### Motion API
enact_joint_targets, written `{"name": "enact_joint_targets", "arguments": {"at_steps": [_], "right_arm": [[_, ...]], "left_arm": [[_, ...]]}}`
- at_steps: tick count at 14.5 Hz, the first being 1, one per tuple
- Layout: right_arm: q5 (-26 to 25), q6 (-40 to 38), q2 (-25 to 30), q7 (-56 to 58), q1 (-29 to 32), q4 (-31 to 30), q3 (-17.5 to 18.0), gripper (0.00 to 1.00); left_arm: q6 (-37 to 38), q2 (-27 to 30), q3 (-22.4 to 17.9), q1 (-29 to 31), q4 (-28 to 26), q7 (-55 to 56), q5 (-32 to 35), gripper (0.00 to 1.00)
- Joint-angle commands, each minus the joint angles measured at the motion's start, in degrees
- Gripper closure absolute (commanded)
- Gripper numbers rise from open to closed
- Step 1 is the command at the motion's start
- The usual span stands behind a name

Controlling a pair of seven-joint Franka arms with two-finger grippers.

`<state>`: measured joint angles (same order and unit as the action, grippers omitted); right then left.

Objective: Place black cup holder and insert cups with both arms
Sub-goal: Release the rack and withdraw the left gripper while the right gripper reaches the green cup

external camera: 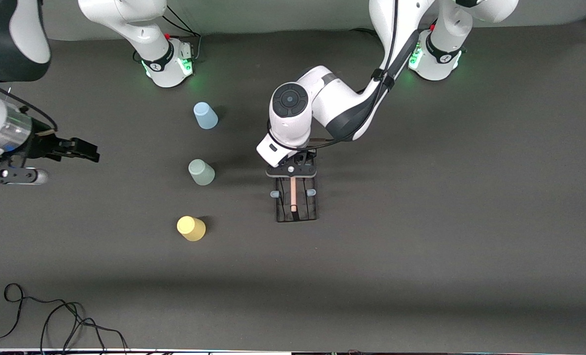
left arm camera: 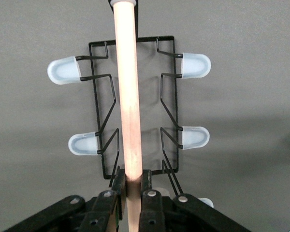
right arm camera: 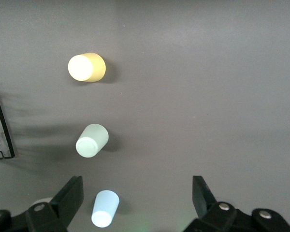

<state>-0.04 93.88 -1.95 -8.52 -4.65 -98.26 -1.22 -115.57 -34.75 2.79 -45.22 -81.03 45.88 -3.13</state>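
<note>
Dark grey table: rack in hand, cups untouched.
We find the left gripper (left arm camera: 131, 193) clenched on the black wire cup holder (external camera: 296, 202) mid-table by its wooden rod; the right gripper (right arm camera: 137, 203), jaws spread, moves beside three loose plastic cups (external camera: 201, 172) standing toward the right arm's end.

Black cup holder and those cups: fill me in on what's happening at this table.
The left gripper has its jaws shut on the wooden rod handle of the black cup holder, at mid-table. The three cups stand upside down in a row toward the right arm's end: light blue cup farthest from the front camera, grey-green cup in the middle, yellow cup nearest. No cup is on a peg yet. The right gripper moves beside them, jaws open.
</note>
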Motion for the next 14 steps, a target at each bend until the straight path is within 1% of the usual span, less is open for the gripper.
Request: {"name": "enact_joint_targets", "arguments": {"at_steps": [1, 2, 3, 5, 6, 8, 9, 11, 14], "right_arm": [[-0.22, 4.9, 3.18, -8.07, -5.09, -6.84, -0.28, 0.0], [-0.22, 6.04, 3.18, -9.83, -6.85, -7.99, -0.28, 0.0], [-0.22, 7.44, 3.18, -12.2, -8.26, -9.56, -0.28, 0.0], [-0.13, 11.48, 3.1, -17.21, -11.5, -13.34, -0.28, 0.0], [0.65, 14.46, 2.92, -20.19, -12.91, -16.06, -0.28, 0.0], [4.16, 22.54, 2.92, -21.89, -15.11, -22.56, -0.36, 0.0], [4.43, 25.8, 2.48, -21.98, -16.17, -25.28, -0.36, 0.0], [4.44, 32.12, 1.78, -21.98, -16.97, -30.47, -0.28, 0.0], [4.44, 39.42, -0.85, -21.63, -17.67, -35.06, -0.28, 0.0]], "left_arm": [[0.52, -0.31, -0.85, -0.92, 1.84, 1.58, 0.58, 1.0], [0.52, -0.4, -0.85, -0.92, 1.84, 1.66, 0.58, 0.04], [0.61, -0.4, -0.85, -1.01, 1.92, 1.84, 0.58, 0.0], [1.65, 0.3, -1.38, -0.4, 2.8, 1.84, 0.58, 0.0], [2.53, 1.26, -2.43, 0.57, 3.41, 1.67, 0.58, 0.0], [7.87, 4.68, -2.7, 4.42, 4.38, 0.62, 0.76, 0.0], [11.3, 6.78, -2.61, 7.05, 5.08, -1.3, 0.67, 0.0], [18.24, 11.09, -2.61, 12.06, 5.18, -10.68, 0.06, 0.0], [28.52, 17.16, -2.61, 21.03, 4.83, -25.8, -0.47, 0.0]]}}
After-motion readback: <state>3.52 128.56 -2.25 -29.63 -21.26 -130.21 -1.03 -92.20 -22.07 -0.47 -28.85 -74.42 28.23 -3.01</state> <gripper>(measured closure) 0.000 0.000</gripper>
